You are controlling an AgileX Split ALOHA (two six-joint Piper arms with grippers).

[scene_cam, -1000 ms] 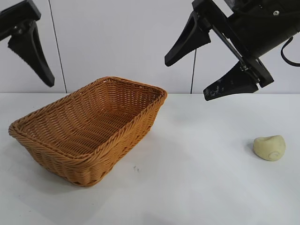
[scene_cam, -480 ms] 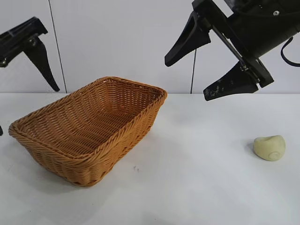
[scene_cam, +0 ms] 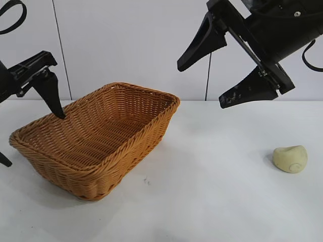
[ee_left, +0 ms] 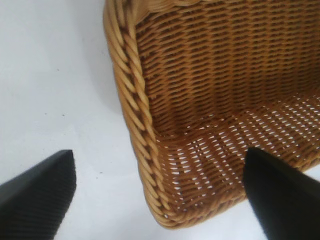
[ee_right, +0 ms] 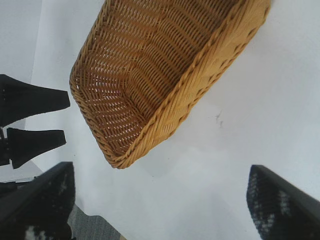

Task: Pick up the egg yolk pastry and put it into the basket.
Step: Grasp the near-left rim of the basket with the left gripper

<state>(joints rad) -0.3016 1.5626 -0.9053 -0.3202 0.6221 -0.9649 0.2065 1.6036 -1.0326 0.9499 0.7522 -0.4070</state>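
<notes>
Risk of nudging the basket [scene_cam: 96, 138] with the spread, empty left gripper [scene_cam: 28, 126] straddling its rim, or of missing the egg yolk pastry [scene_cam: 290, 159] lying well apart on the table [scene_cam: 217, 201] off to the side of the raised, wide-open, empty right gripper [scene_cam: 207, 75].

Pale egg yolk pastry [scene_cam: 290, 159] lies well apart from seemingly empty basket [scene_cam: 96, 138].
</notes>
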